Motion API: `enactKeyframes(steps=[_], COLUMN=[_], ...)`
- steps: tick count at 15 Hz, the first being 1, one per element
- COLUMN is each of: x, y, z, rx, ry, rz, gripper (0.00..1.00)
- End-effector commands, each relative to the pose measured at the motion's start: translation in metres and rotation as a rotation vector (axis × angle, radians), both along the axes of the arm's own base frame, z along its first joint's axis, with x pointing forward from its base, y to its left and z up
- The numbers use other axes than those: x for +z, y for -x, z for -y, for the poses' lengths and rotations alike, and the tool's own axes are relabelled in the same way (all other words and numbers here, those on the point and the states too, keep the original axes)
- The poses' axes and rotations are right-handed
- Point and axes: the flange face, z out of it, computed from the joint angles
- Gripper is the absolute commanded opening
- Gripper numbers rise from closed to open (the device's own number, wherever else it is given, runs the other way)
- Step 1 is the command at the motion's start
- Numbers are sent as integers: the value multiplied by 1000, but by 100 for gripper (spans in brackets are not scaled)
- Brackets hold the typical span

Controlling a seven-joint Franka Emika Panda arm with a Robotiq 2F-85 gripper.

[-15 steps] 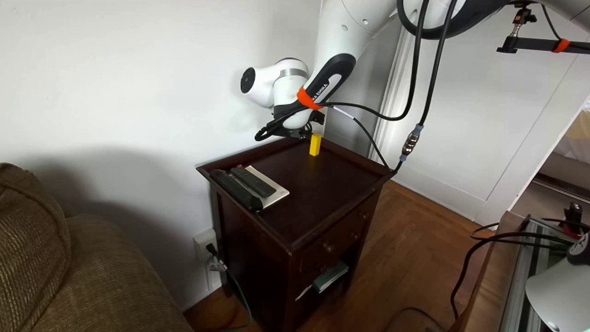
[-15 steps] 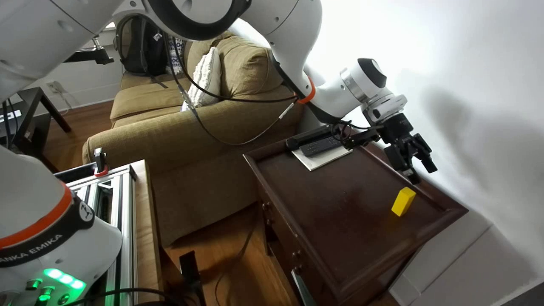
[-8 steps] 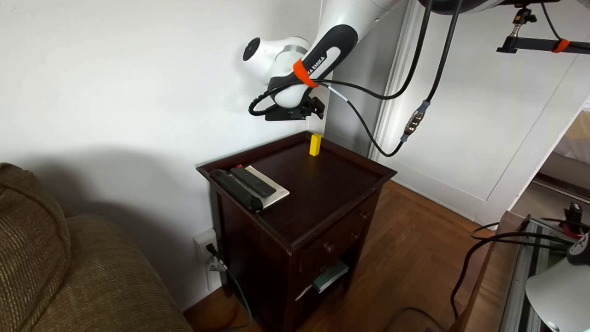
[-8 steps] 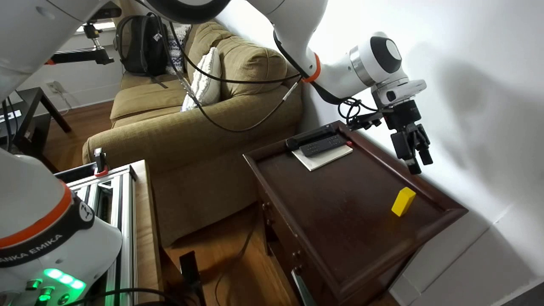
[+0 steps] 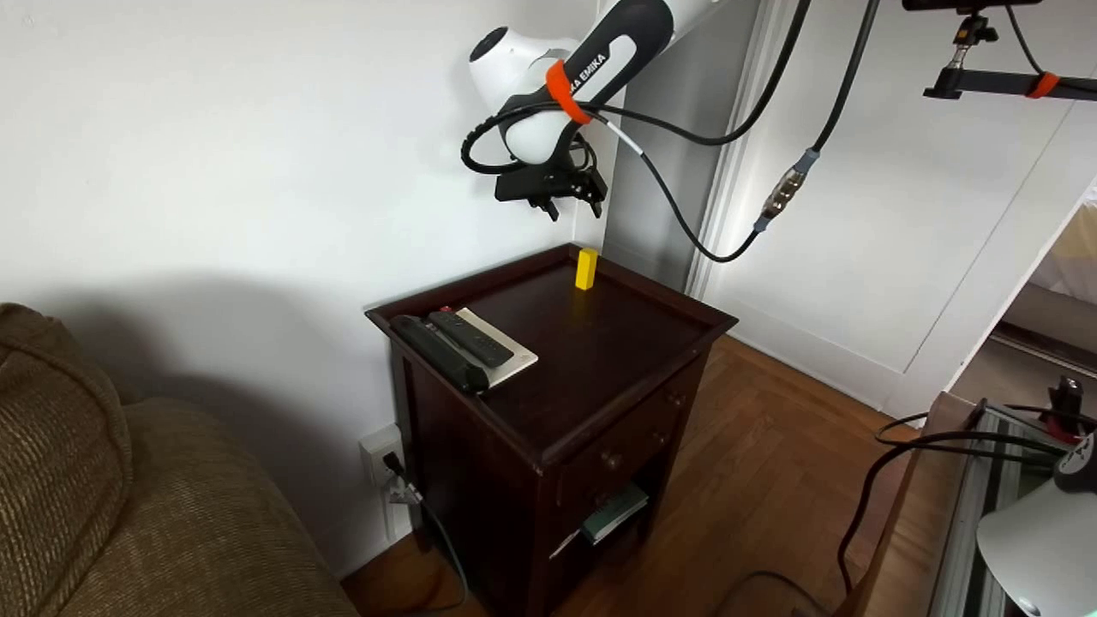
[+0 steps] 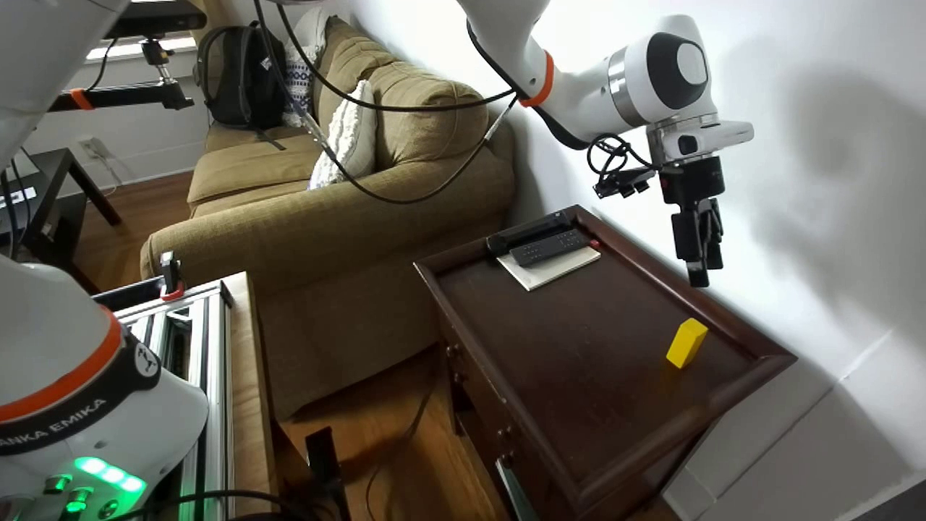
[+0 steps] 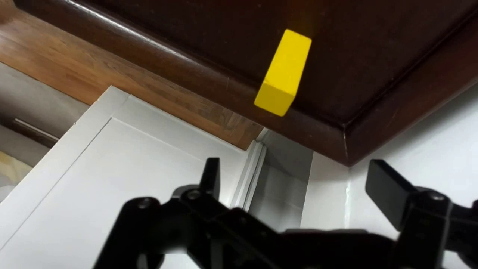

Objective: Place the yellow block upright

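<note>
The yellow block [image 5: 586, 269] stands on end near the back corner of the dark wooden nightstand top [image 5: 591, 334]. In both exterior views it looks upright; from the wrist view the block [image 7: 286, 67] appears above the jaws, its top end facing the camera. My gripper [image 5: 575, 214] hangs above the nightstand, apart from the block and higher than it. In the wrist view the gripper [image 7: 294, 173] is wide open, with nothing between its fingers [image 7: 390, 190]. Another exterior view shows the gripper [image 6: 706, 273] close to the wall, above the block [image 6: 686, 343].
A dark remote [image 5: 471, 338] and a black device [image 5: 439, 356] lie on a white pad [image 5: 514, 368] at one side of the top. A raised rim [image 6: 767, 358] edges the nightstand. The white wall [image 6: 832, 217] rises right behind; a sofa [image 6: 347, 210] stands alongside.
The arm has risen and the gripper has moved up, away from the yellow block, its fingers turning to point more downward. The block has stayed in place, standing.
</note>
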Motion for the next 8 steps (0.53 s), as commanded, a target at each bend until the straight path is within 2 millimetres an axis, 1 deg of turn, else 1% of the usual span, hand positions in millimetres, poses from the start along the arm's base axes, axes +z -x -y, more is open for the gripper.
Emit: enactKeyframes(steps=[1,4,8], x=[9,16,31], y=[17,27,40], z=[8,17,30], rx=[-25,-79,-118], ry=[-86,-109,-121], rz=[-3,4,15], gripper=[100,100,100])
